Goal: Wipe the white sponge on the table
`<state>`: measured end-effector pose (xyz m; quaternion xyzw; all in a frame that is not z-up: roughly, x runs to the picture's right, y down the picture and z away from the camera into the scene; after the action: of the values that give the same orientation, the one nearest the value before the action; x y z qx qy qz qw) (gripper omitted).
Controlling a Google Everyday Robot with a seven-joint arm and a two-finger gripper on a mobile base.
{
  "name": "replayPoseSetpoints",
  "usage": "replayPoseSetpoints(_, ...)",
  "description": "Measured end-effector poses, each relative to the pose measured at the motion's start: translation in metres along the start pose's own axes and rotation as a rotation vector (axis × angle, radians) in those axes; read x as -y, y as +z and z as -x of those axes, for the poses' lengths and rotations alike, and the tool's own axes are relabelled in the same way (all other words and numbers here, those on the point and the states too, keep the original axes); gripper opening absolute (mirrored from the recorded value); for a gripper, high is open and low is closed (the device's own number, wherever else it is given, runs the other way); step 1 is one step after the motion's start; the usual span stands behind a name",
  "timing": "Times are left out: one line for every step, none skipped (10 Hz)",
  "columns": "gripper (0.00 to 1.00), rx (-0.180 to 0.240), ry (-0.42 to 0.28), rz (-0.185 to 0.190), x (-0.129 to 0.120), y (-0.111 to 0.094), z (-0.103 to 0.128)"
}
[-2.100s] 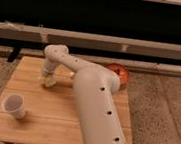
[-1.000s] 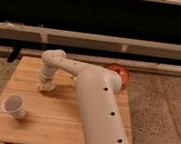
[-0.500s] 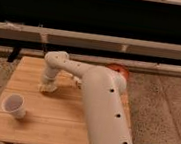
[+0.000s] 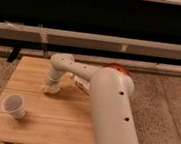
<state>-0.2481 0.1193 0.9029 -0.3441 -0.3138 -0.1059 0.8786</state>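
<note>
The table (image 4: 51,124) is a light-brown plank top filling the lower left. The white sponge (image 4: 52,89) is a small cream lump on the table's middle-left, directly under my gripper (image 4: 51,82). The gripper points down at a slant onto the sponge from the white arm (image 4: 109,104), which reaches in from the lower right. The sponge rests against the table surface and the gripper covers its top.
A white cup (image 4: 14,106) stands near the table's front left. An oblong whitish packet (image 4: 82,84) lies behind the arm's forearm. An orange-red object (image 4: 116,67) shows at the table's far right edge. A dark wall with rails runs behind.
The gripper and sponge have slid a little to the right across the table over the last two seconds. The cup has not moved.
</note>
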Motion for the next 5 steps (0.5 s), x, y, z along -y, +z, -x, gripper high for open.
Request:
replayPoseSetpoints(0.00, 0.010, 0.022, -0.022, -0.008, -0.009, -0.014)
replayPoseSetpoints(0.00, 0.021, 0.046, -0.047, -0.013, -0.019, -0.028)
replayPoseSetpoints(0.00, 0.030, 0.064, -0.069, -0.017, -0.028, -0.039)
replayPoseSetpoints(0.00, 0.035, 0.075, -0.086, -0.015, -0.034, -0.044)
replayPoseSetpoints(0.00, 0.041, 0.087, -0.108, -0.012, -0.041, -0.049)
